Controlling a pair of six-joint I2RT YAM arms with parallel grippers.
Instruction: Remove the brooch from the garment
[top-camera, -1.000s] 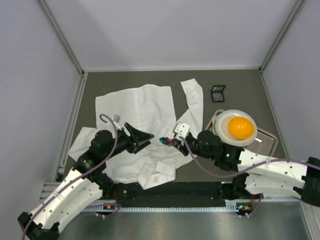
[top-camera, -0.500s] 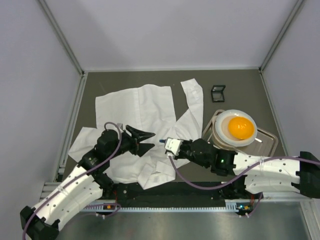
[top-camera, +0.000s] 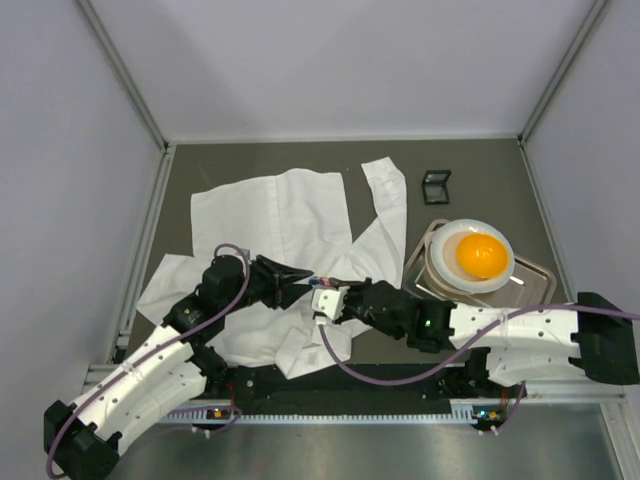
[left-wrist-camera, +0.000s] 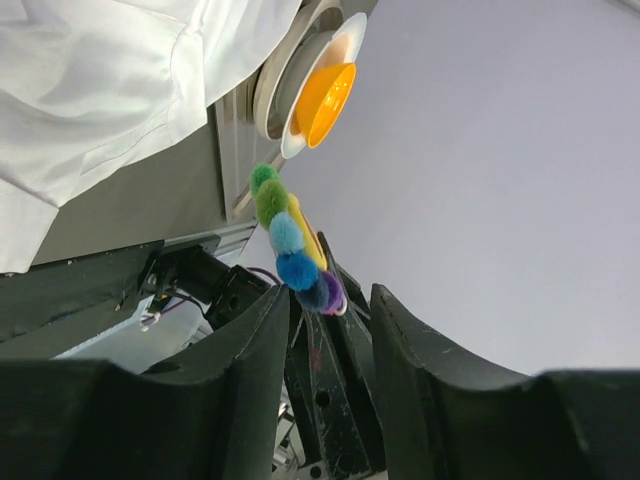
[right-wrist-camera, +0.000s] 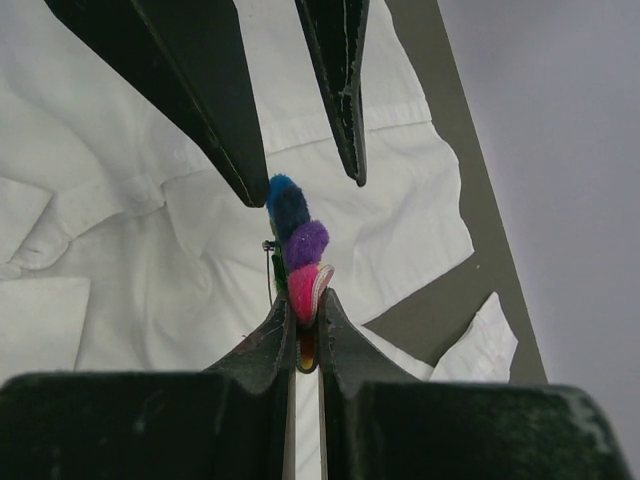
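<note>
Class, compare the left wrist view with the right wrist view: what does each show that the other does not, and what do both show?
Only the left wrist view shows the orange bowl on its white plate. Only the right wrist view shows where the right gripper has its jaws shut on the brooch. Both show the brooch clear of the white shirt, by the open jaws of the left gripper.

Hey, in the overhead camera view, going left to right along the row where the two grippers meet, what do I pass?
The left gripper, open → brooch, pinched in the right gripper → orange bowl → tray.
</note>
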